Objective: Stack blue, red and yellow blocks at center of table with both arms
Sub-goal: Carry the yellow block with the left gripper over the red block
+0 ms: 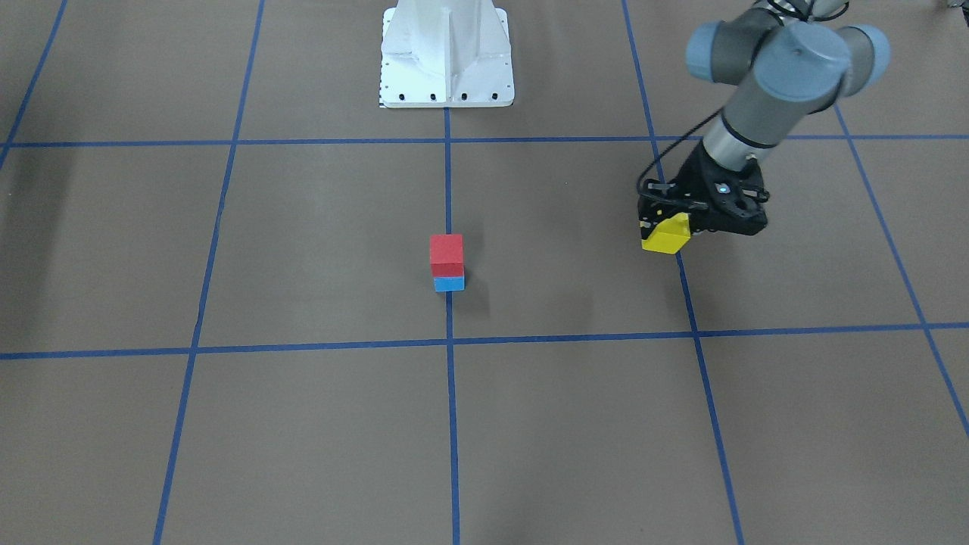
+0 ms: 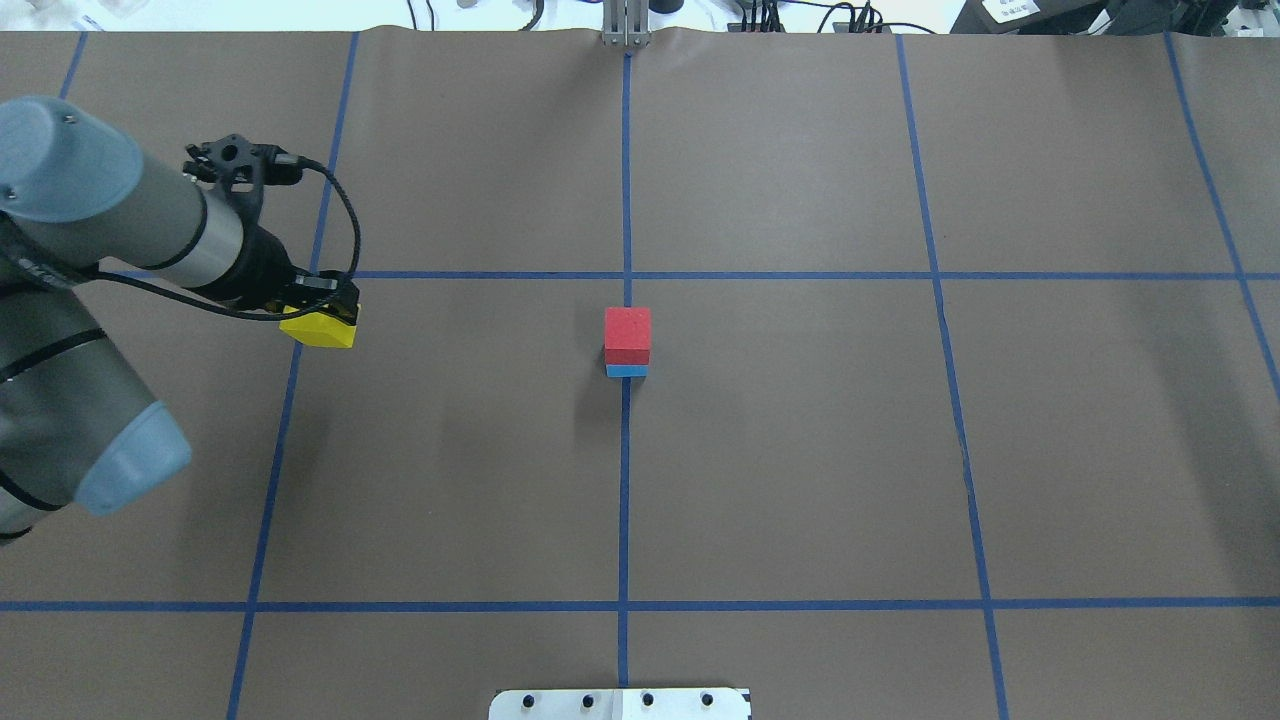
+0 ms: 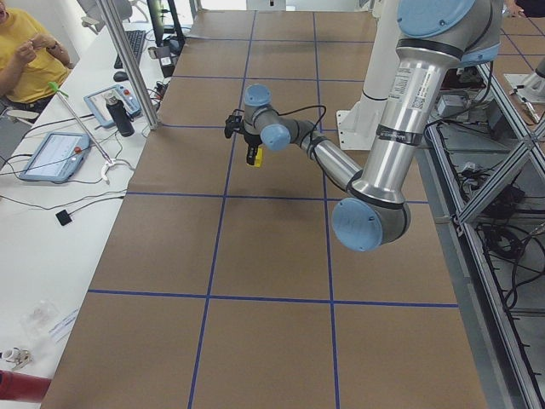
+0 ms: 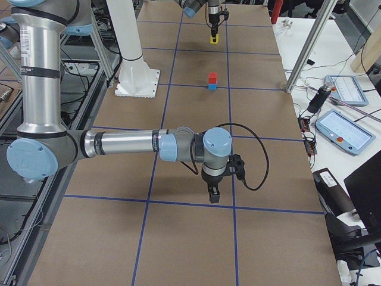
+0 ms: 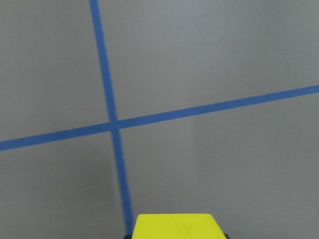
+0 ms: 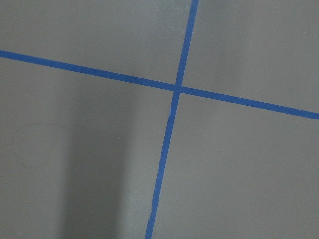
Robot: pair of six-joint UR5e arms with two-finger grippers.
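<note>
A red block (image 1: 446,253) sits on a blue block (image 1: 449,284) at the table's center; the stack also shows in the overhead view (image 2: 627,333). My left gripper (image 1: 668,225) is shut on a yellow block (image 1: 666,236) and holds it above the table, well off to the stack's side, near a blue line. The yellow block also shows in the overhead view (image 2: 320,328) and at the bottom edge of the left wrist view (image 5: 174,226). My right gripper (image 4: 213,193) shows only in the exterior right view, pointing down far from the stack; I cannot tell whether it is open.
The robot's white base (image 1: 447,53) stands at the table's robot-side edge. Blue tape lines (image 2: 625,480) divide the brown table into squares. Tablets and a bottle lie on side benches (image 4: 339,125) beyond the table.
</note>
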